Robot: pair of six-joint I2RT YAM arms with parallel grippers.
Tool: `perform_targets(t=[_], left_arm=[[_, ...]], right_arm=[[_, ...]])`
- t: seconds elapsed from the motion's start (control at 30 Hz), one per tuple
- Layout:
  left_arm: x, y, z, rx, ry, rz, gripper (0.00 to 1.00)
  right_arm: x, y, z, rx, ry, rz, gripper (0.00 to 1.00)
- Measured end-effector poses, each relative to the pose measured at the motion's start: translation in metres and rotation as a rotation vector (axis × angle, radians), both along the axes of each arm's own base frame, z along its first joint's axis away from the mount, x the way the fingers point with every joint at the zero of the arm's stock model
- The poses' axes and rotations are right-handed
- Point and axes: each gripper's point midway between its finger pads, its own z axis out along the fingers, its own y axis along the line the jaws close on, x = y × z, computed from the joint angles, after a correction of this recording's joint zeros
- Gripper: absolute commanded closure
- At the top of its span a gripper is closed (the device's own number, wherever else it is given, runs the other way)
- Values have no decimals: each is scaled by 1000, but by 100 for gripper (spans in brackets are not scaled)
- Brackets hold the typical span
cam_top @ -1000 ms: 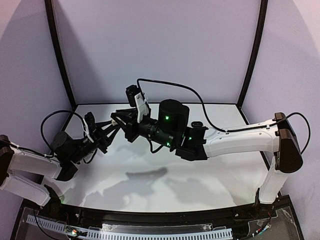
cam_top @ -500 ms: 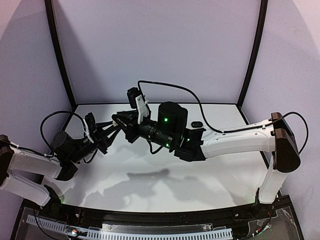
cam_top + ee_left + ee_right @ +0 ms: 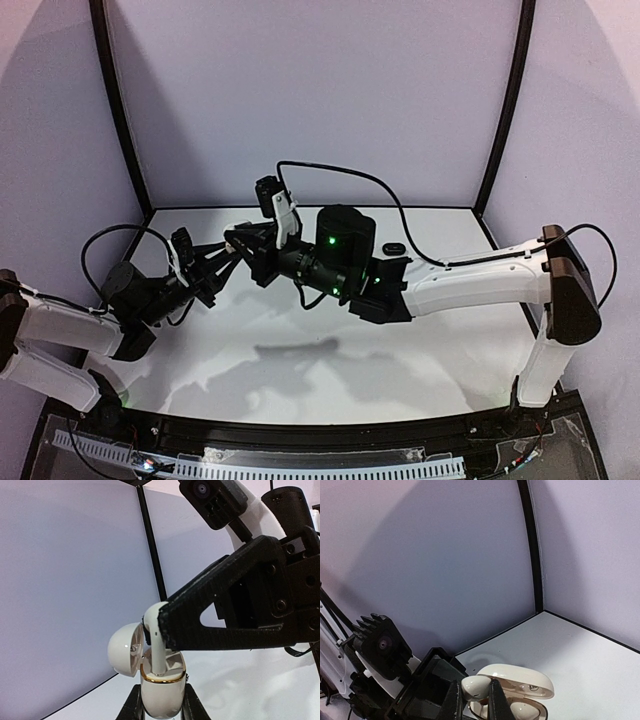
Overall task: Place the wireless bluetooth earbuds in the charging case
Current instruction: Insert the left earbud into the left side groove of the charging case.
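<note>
In the left wrist view, my left gripper (image 3: 161, 704) is shut on a white charging case (image 3: 160, 690) with a gold rim, held upright with its lid (image 3: 125, 649) open to the left. My right gripper (image 3: 474, 696) is shut on a white earbud (image 3: 476, 686). The left wrist view shows this earbud (image 3: 156, 640) with its stem down in the case's left slot, the right gripper's fingers (image 3: 220, 625) still on its head. A second white earbud (image 3: 522, 711) lies in the case. In the top view the two grippers meet above the table's back left (image 3: 228, 252). No black earbuds show.
A small black oval case (image 3: 392, 247) lies on the white table (image 3: 300, 350) behind the right arm. The right arm (image 3: 470, 280) reaches across the middle of the table. Purple walls and black corner posts enclose the back and sides.
The right arm has shifted slightly left, uncovering more of the black oval case behind it. Both grippers keep their hold and have hardly moved.
</note>
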Motion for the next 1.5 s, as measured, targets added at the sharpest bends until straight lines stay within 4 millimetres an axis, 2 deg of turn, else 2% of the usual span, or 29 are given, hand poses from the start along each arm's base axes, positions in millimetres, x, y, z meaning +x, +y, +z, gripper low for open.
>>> perform_targets(t=[0.23, 0.3, 0.37, 0.53, 0.67, 0.73, 0.87, 1.1, 1.17, 1.37, 1.5], left_arm=[[-3, -1, 1, 9, -21, -10, 99], [-5, -1, 3, 12, -34, -16, 99], [-7, -2, 4, 19, -51, -21, 99], [-8, -2, 5, 33, -79, -17, 99], [-7, -3, 2, 53, -99, -9, 99], [-4, -5, -1, 67, -101, -4, 99], [-2, -8, -4, 88, -118, -1, 99], [-6, -7, 11, 65, -154, -6, 99], [-8, -6, 15, 54, -159, -10, 99], [-12, -6, 19, 32, -145, -29, 99], [-13, -6, 19, 22, -129, -37, 99]], right_arm=[[1, -4, 4, -20, 4, -1, 100], [0, -3, 12, -25, 2, 7, 100], [-2, -2, 31, -12, -8, 21, 100], [-11, -16, 67, 33, -29, 30, 100], [-18, -23, 80, 51, -31, 37, 100], [-23, -21, 79, 44, -28, 44, 100], [-38, -16, 62, 6, -14, 72, 100], [-44, -21, 31, -31, -4, 59, 100], [-42, -23, 29, -33, -8, 44, 100], [-34, -29, 43, 26, -35, -16, 100], [-29, -28, 45, 49, -49, -46, 100]])
